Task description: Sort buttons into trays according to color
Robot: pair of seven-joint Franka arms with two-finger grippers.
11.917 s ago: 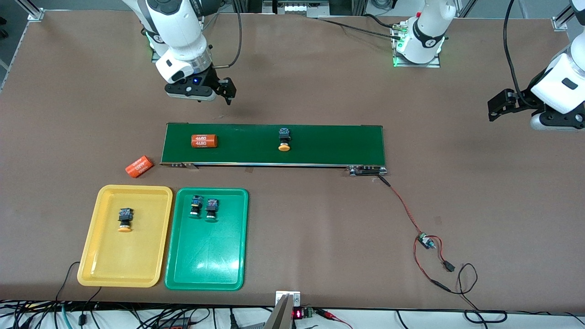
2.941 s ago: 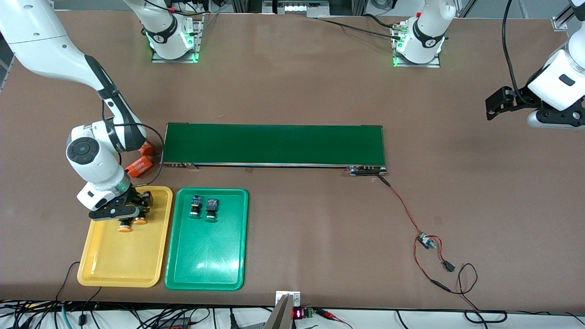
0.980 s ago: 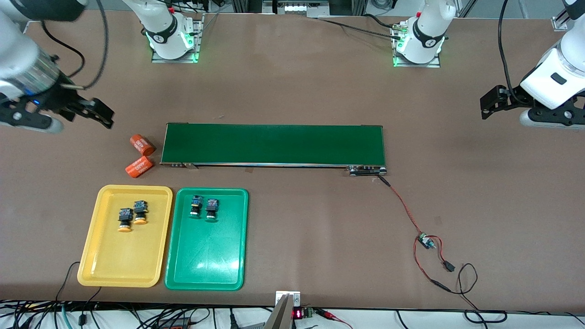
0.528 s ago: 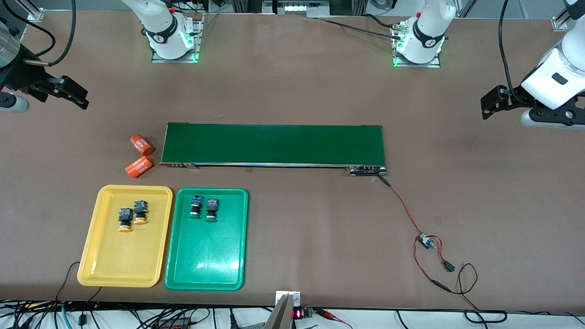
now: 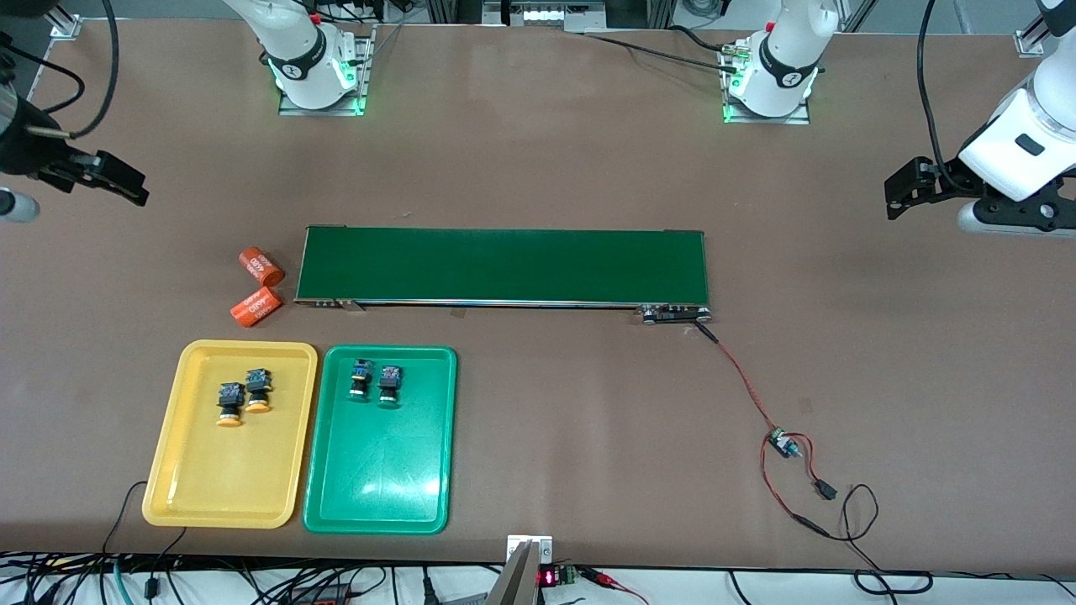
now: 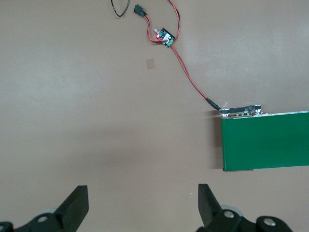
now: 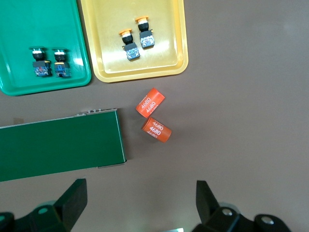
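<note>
Here we take the dark-green conveyor belt (image 5: 503,265) as our landmark. Nothing lies on its surface.

Nearer the front camera than the belt, toward the right arm's end, sit two trays side by side, just apart. The yellow tray (image 5: 202,496) is the one closer to the right arm's end of the table; the green tray (image 5: 378,496) lies beside it, under the belt's end. We count two yellow-capped buttons (image 5: 244,395) in the yellow tray, close together in the half of the tray nearest the belt, caps pointing toward the front camera. Two green-capped buttons (image 5: 376,382) sit the same way in the green tray, also in the half nearest the belt.

Just off the belt's end on the right arm's side we note two orange cylinders printed "4680" (image 5: 257,287), lying on the table, nearly touching.

At the belt's other end a red wire (image 5: 740,374) runs from the motor housing to a small circuit board (image 5: 783,443) nearer the front camera.

The right gripper (image 7: 140,203) hangs in the air over bare table past the belt's right-arm end, fingers spread wide, holding nothing. The left gripper (image 6: 142,205) hangs over bare table well off the belt's left-arm end, fingers likewise wide apart and empty.
</note>
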